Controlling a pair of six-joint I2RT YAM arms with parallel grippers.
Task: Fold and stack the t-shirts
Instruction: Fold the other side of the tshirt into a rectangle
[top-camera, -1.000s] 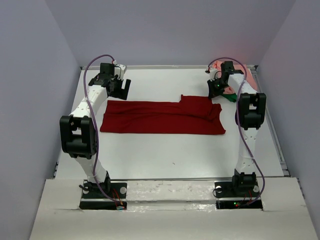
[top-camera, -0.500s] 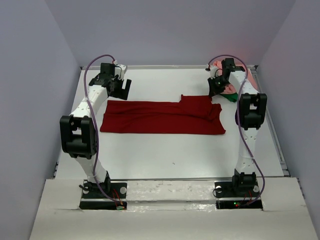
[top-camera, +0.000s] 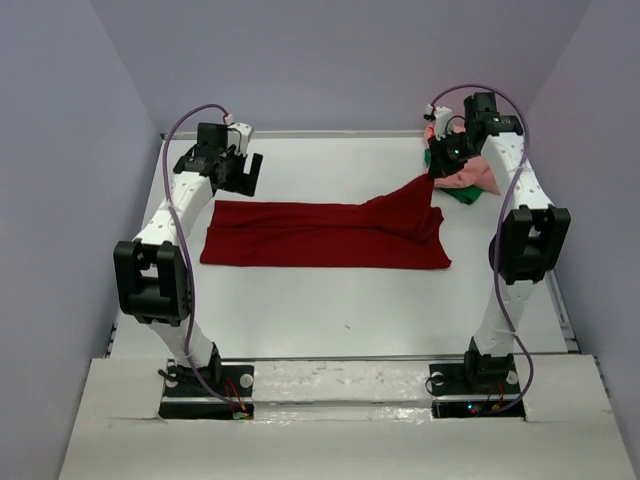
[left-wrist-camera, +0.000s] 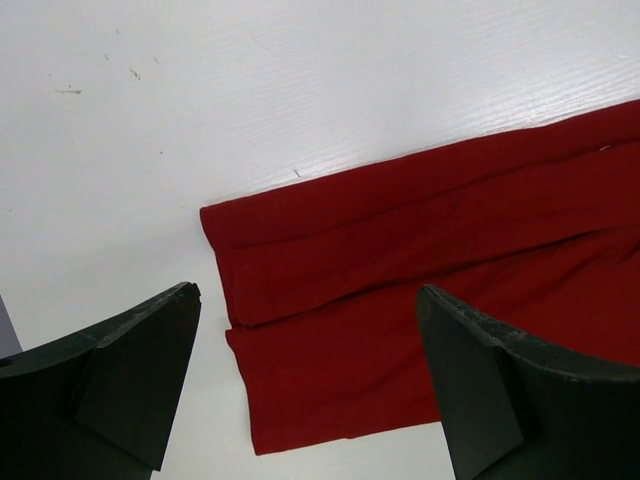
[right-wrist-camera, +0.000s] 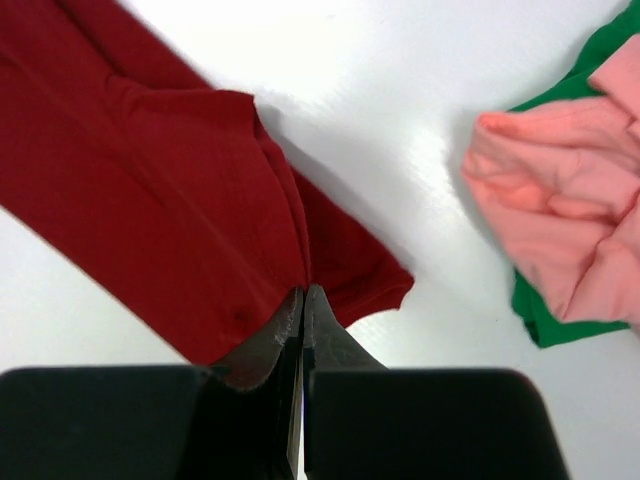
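A white table (top-camera: 330, 310) sits between pale lavender walls, seen from above, with two white and black robot arms bolted at its near edge. On the left, the left arm reaches toward the far left part of the table, with a purple cable (top-camera: 176, 140) looping over it. The left gripper (top-camera: 243, 174) hangs above the table with its two dark fingers spread wide, and it holds nothing. Its wrist view looks down on the left end of the dark red t-shirt (top-camera: 320, 235). This shirt lies across the middle of the table as a long band with lengthwise folds, flat on the left. Its far right corner is drawn up into a peak. At that peak is the right gripper (top-camera: 437, 170), its fingers pressed together on a pinch of the red cloth. Just right of it, in the far right corner, the salmon pink t-shirt (top-camera: 468, 176) lies crumpled on green fabric (top-camera: 462, 193). The right arm crosses over part of this heap and partly hides it from above.
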